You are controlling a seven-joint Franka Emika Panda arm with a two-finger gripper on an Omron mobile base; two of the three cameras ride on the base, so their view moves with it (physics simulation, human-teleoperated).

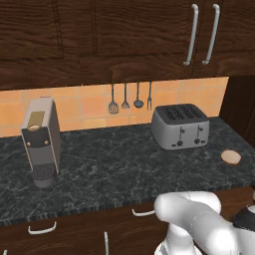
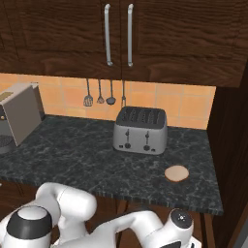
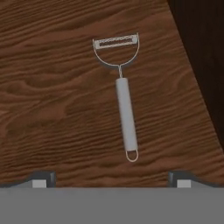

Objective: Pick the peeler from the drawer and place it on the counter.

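- In the hand view I see the peeler (image 3: pixel 124 94) lying flat on the wooden drawer floor (image 3: pixel 52 87), its forked head away from the claw (image 3: pixel 111 177) and its handle loop towards it.
- My claw hangs over the peeler, fingertips (image 3: pixel 42 178) wide apart, one on each side of the handle end and clear of it.
- On the worktop (image 1: pixel 119 164) I see a toaster (image 1: pixel 180 126), with a coffee machine (image 1: pixel 41 139) well off to its left and a small round tan disc (image 1: pixel 231 157) near its right.
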